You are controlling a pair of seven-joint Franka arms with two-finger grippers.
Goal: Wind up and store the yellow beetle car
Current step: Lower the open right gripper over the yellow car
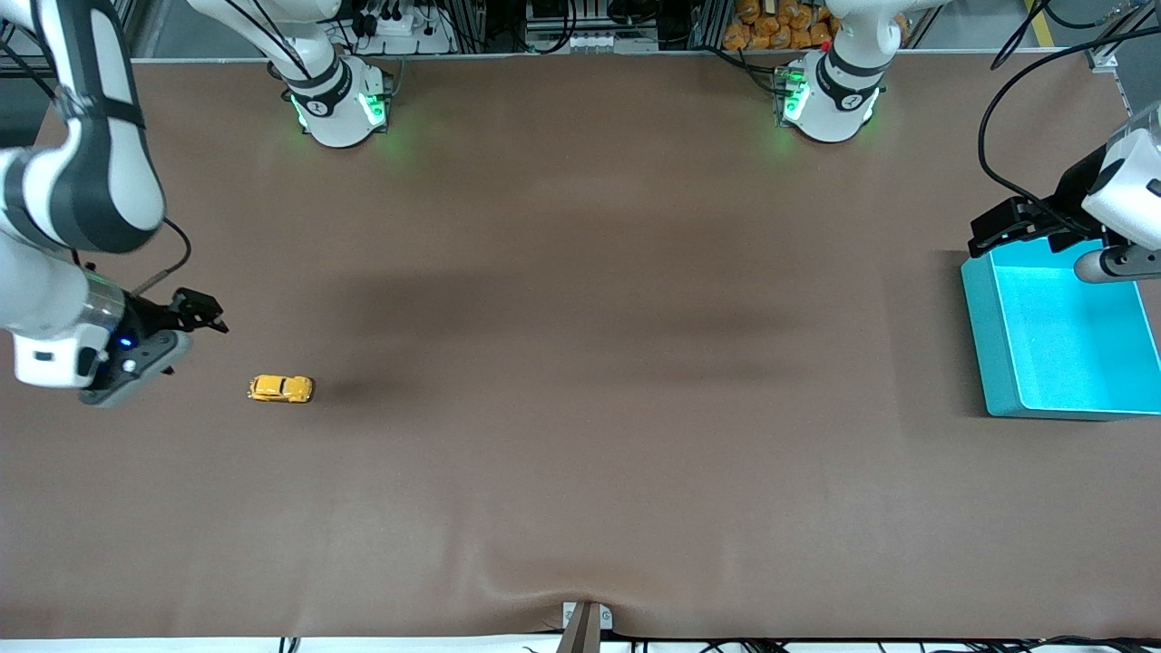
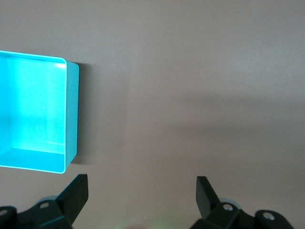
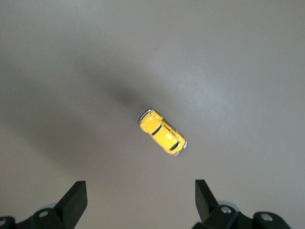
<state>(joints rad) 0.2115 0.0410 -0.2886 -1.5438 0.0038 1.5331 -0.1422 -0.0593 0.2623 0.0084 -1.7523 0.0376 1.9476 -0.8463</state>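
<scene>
Sitting on its wheels on the brown table (image 1: 580,453) toward the right arm's end, the yellow beetle car (image 1: 281,388) lies untouched near the raised right gripper (image 1: 201,313), fingers spread, while the left gripper (image 1: 1002,227), also spread, hangs over the teal bin's (image 1: 984,345) edge.

Car (image 1: 281,388) and bin (image 1: 984,345) well apart

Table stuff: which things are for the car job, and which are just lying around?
For the job:
yellow beetle car, on the table
teal bin, empty
right tool, open, above the table by the car
left tool, open, by the bin

Just lying around:
nothing on the table
</scene>
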